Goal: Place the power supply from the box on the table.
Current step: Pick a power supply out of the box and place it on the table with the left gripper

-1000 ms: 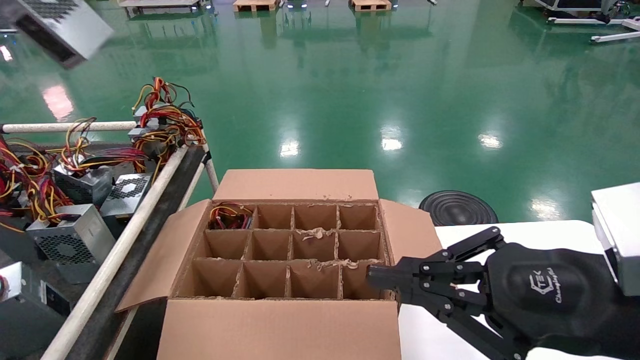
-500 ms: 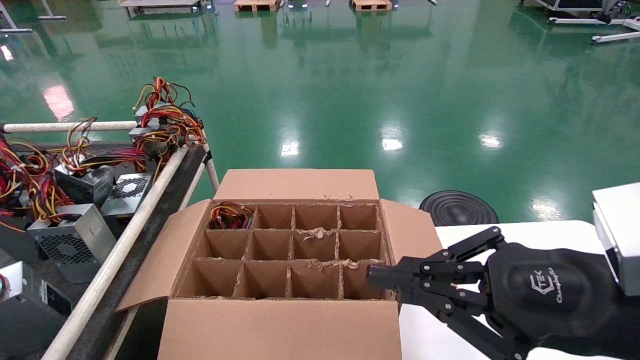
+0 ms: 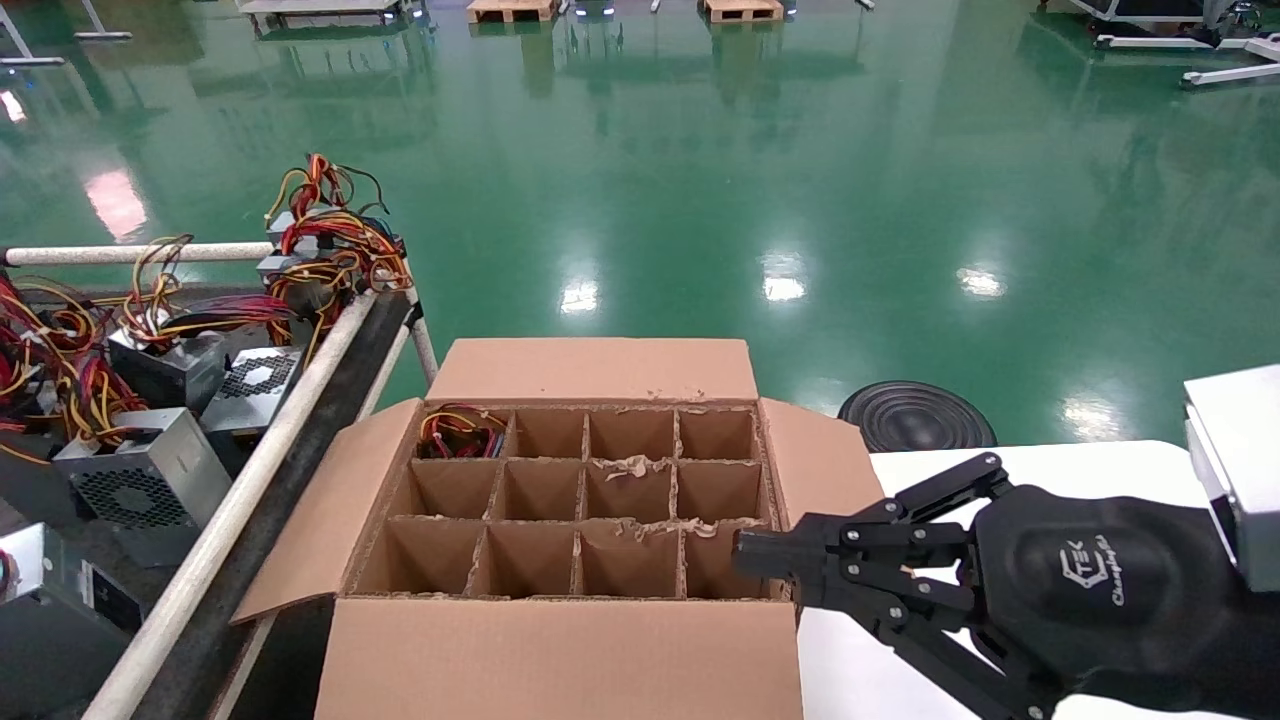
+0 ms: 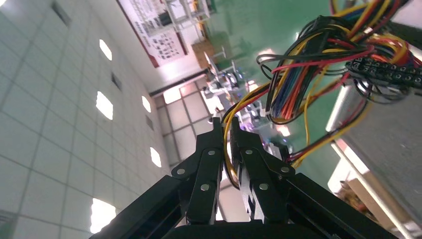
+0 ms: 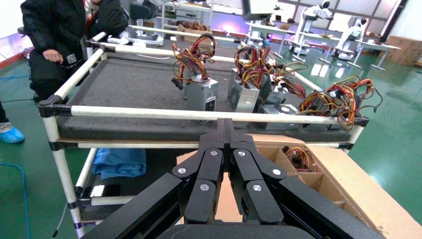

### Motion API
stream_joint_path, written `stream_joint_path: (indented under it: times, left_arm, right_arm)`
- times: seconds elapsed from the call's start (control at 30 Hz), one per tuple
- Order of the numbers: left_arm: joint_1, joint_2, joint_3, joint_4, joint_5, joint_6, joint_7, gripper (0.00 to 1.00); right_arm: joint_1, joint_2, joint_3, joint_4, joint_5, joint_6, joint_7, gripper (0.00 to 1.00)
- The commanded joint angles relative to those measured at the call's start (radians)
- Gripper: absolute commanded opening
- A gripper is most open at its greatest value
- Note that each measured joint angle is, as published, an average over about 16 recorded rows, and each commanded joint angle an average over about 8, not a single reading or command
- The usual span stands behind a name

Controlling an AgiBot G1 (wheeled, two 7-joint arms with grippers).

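Note:
In the left wrist view my left gripper [image 4: 225, 124] is shut on yellow wires of the power supply [image 4: 318, 55], a loose bundle of yellow, red, blue and black wires looping beyond the fingertips. Its casing shows at the top of the right wrist view. The head view does not hold this gripper. The box [image 3: 560, 650] stands open in front of me, and one far-left cell of its divider grid holds a red-and-yellow wire tangle [image 3: 460, 430]. The dark table [image 3: 330, 400] with cream rails lies left of the box. My right gripper [image 3: 740, 555] rests shut and empty at the box's right edge.
Several grey units with fan grilles [image 3: 140, 490] and wire tangles crowd the dark table. A white-topped table [image 3: 1050, 460] is under my right arm. A black round disc [image 3: 915, 415] lies on the green floor. A person in black [image 5: 64, 35] sits beside the dark table.
A grey unit seen at the head view's top left corner one second ago has left that view. The right arm and the box have not moved.

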Motion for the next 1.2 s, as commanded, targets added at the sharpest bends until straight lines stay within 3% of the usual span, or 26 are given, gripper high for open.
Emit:
stream_joint_path:
  times: [0.03, 0.67, 1.2]
  left_arm:
    - [-0.008, -0.005, 0.012, -0.001, 0.015, 0.009, -0.013, 0.00]
    - [-0.130, 0.083, 0.143, 0.259, 0.124, 0.201, 0.005, 0.00]
    - [-0.168, 0.101, 0.182, 0.354, 0.146, 0.272, 0.044, 0.00]
  right_arm:
    - [0.000, 0.000, 0.000, 0.000, 0.000, 0.000, 0.000, 0.00]
    - [0.000, 0.000, 0.000, 0.000, 0.000, 0.000, 0.000, 0.00]
    - [0.000, 0.000, 0.000, 0.000, 0.000, 0.000, 0.000, 0.00]
